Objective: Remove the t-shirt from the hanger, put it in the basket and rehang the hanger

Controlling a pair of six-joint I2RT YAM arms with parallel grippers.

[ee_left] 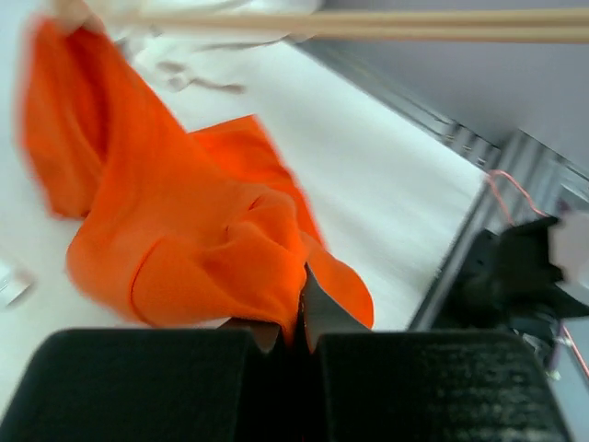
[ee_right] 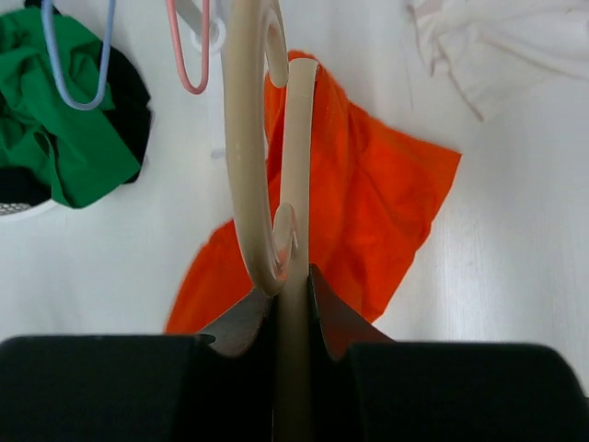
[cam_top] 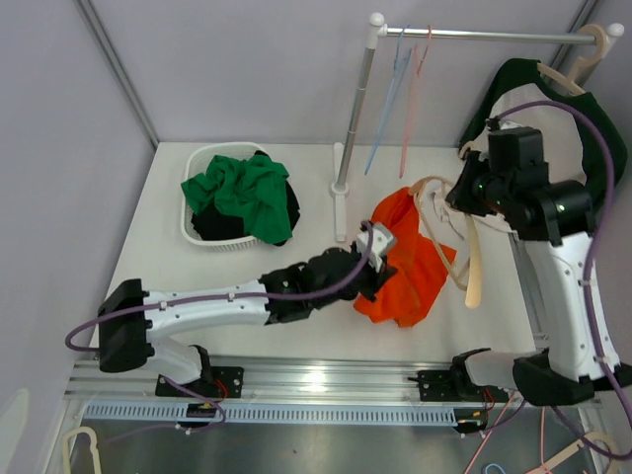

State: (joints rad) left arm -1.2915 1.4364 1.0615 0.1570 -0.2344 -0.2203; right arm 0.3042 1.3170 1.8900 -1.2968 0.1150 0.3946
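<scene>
An orange t-shirt (cam_top: 407, 262) is held up above the white table, right of centre. My left gripper (cam_top: 373, 259) is shut on a fold of it; the left wrist view shows the orange cloth (ee_left: 202, 249) pinched between the jaws. My right gripper (cam_top: 464, 196) is shut on a cream hanger (cam_top: 472, 259), held above the table at the shirt's right edge. In the right wrist view the hanger (ee_right: 296, 157) runs up from between the jaws, its hook curling left, with the shirt (ee_right: 368, 203) below it. The hanger's bar crosses the top of the left wrist view (ee_left: 368, 25).
A white basket (cam_top: 202, 232) with green and black clothes stands at the back left. A clothes rack (cam_top: 352, 128) with blue and pink hangers rises at the back centre. A dark green shirt (cam_top: 592, 128) hangs at the far right. White cloth (ee_right: 515, 46) lies beside the orange shirt.
</scene>
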